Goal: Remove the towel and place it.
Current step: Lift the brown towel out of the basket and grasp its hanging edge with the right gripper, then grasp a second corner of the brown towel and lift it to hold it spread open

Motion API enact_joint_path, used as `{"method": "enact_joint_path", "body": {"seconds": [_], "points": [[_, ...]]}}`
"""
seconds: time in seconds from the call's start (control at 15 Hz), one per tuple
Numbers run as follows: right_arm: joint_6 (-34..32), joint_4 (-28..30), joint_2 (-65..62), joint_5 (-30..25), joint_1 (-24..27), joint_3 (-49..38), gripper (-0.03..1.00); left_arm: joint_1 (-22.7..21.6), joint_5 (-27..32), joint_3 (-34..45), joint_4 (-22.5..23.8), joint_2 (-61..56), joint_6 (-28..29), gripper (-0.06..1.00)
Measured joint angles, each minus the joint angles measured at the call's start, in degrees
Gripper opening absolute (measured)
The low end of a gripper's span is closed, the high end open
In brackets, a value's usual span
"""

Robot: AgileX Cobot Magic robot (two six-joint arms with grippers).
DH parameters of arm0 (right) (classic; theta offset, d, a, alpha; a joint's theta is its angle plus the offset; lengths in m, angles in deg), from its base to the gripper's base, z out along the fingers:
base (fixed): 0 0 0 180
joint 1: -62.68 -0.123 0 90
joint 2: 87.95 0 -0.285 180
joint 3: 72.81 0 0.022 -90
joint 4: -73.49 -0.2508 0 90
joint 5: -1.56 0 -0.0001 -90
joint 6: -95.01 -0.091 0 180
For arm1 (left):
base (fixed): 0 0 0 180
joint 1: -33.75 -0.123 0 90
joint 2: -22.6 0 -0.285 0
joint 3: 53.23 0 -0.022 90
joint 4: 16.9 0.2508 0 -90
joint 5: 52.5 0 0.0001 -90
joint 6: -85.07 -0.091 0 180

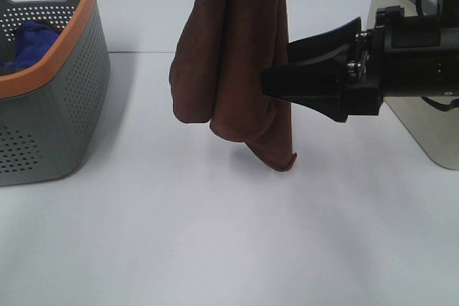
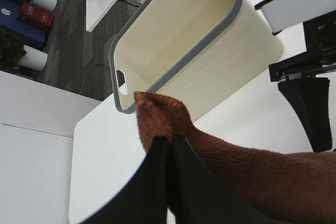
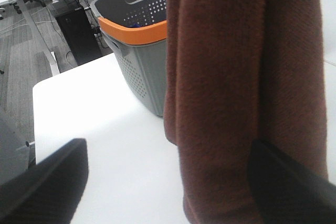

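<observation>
My high camera looks down on the table (image 1: 215, 249) from near. My left wrist view faces the cream bin (image 2: 236, 66); my right, close on the towel (image 3: 236, 77), shares the basket (image 3: 140, 72) with the high one.

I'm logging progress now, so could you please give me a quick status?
Left gripper shut on towel corner, towel hanging over table. Right gripper open beside it. Basket apart, at left.

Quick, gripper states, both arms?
Left gripper: closed, fingers pinching the towel.
Right gripper: open at the hanging towel, not gripping it.
</observation>
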Motion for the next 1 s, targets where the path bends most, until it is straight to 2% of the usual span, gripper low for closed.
{"method": "enact_joint_path", "body": {"seconds": [0.4,0.6,0.87,1.0], "points": [[0.4,-0.17,10.89,-4.64,0.0,2.81,0.72,0.0,0.0,0.0,0.0,0.0,0.0,0.0],[1.03,-0.11,15.87,-4.13,0.0,4.24,0.72,0.0,0.0,0.0,0.0,0.0,0.0,0.0],[2.52,-0.17,17.53,0.97,0.0,8.65,0.72,0.0,0.0,0.0,0.0,0.0,0.46,0.0],[3.5,-0.17,17.99,-0.4,0.0,8.82,0.72,0.0,0.0,0.0,0.0,0.0,0.46,0.0]]}}
